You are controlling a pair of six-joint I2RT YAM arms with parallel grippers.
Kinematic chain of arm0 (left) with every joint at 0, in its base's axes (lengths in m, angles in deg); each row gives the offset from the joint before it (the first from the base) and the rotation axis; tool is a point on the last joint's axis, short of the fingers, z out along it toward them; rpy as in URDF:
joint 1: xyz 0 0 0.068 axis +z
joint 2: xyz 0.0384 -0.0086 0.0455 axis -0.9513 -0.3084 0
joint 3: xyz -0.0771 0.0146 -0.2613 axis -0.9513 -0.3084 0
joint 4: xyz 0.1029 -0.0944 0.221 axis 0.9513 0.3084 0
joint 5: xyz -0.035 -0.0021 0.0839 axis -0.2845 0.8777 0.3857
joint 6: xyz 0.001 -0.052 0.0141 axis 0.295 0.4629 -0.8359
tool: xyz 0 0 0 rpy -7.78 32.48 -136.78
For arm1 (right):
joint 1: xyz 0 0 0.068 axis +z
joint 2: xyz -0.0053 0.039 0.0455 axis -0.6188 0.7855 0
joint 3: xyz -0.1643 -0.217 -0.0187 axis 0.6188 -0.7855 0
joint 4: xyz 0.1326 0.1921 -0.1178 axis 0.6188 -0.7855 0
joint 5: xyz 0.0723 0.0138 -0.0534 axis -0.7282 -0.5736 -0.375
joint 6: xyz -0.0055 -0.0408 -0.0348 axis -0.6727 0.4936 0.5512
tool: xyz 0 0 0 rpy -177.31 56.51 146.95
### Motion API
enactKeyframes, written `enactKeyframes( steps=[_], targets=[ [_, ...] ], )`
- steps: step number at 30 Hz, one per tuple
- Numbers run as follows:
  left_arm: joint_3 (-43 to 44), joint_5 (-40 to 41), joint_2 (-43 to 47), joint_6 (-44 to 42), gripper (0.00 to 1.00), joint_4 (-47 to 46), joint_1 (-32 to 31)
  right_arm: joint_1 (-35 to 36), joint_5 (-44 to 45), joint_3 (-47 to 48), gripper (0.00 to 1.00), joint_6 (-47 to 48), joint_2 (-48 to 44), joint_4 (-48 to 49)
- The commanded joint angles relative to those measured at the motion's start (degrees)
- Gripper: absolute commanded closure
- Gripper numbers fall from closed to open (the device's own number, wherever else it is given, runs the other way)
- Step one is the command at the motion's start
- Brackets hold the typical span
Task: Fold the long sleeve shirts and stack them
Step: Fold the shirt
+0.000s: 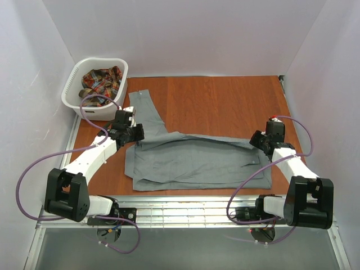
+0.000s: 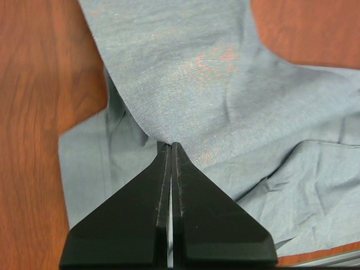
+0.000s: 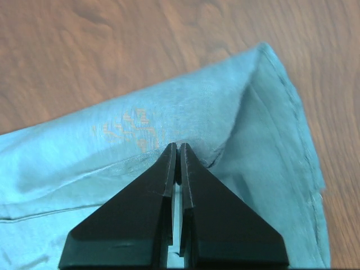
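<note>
Grey shirt [image 1: 191, 160] lies half-folded on the table [image 1: 225, 107], one sleeve outstretched; left gripper [image 2: 171, 145] and right gripper [image 3: 178, 146] each pinch its cloth; plaid shirt [image 1: 101, 81] sits crumpled in the laundry basket [image 1: 68, 93], not yet folded.

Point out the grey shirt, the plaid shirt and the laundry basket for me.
grey shirt [image 1: 197, 160], top view, middle of its folded body.
plaid shirt [image 1: 101, 81], top view, bunched cloth inside the basket.
laundry basket [image 1: 124, 76], top view, its white right-hand wall.

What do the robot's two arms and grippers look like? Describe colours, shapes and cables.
The left arm and right arm have white links with black joint housings. Purple cables loop alongside each. The left gripper and right gripper have black, wedge-shaped tapered fingers.
</note>
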Motion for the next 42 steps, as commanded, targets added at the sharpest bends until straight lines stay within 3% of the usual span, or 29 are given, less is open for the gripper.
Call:
enactKeyframes(
  steps=[1,5,8,10,12,13,15,16,19,21,27,34,38,42],
  targets=[
    [-1.89,4.15,4.48,2.71,1.00,3.25,-0.27,-0.62,3.29,-2.21,0.99,-2.17,-2.67,1.45],
    [-3.82,5.91,6.50,3.95,0.99,4.30,-0.27,-0.97,5.31,-5.46,0.99,-3.93,-3.81,1.54],
    [-5.32,5.13,7.47,4.83,0.93,4.57,-0.18,-1.14,6.80,-7.05,0.99,-4.37,-4.95,1.63],
    [-6.02,4.08,8.09,5.35,0.83,4.75,-0.27,-1.15,7.42,-7.49,0.93,-4.55,-5.65,1.45],
    [-6.81,3.02,9.48,6.15,0.81,5.01,-0.27,-1.15,7.77,-7.41,0.83,-4.20,-6.79,0.84],
    [-6.99,2.06,10.10,6.41,0.77,5.10,-0.27,-1.15,8.12,-7.14,0.71,-3.94,-7.24,0.40],
    [-7.17,1.52,11.42,7.11,0.66,5.71,-0.18,-1.15,7.95,-5.83,0.63,-2.63,-8.55,-1.36],
    [-6.91,-0.22,12.73,7.29,0.49,6.15,-0.27,-1.15,7.43,-5.21,0.59,-2.27,-9.08,-1.88],
    [-6.55,-2.07,14.42,8.17,0.20,6.94,-0.18,-1.06,3.74,-3.37,0.55,-1.47,-11.45,-3.82],
    [-6.29,-3.13,14.16,9.04,0.14,7.64,-0.27,-1.06,-0.91,-3.89,0.54,-1.56,-12.51,-3.82],
    [-8.13,-6.48,12.22,12.03,0.12,8.09,-0.27,-0.88,-6.81,-8.19,0.56,-2.00,-13.57,-4.88],
    [-11.73,-4.63,10.91,16.08,0.12,5.11,-0.18,-0.88,-11.83,-12.85,0.57,-4.19,-11.90,-2.34],
    [-13.50,-5.42,9.50,18.71,0.12,2.64,0.08,-0.88,-11.83,-11.81,0.58,-4.55,-4.89,1.97],
    [-9.56,-4.11,7.14,17.67,0.12,0.97,1.66,-0.97,-10.60,-6.03,0.59,-1.31,2.41,4.61]
  ],
)
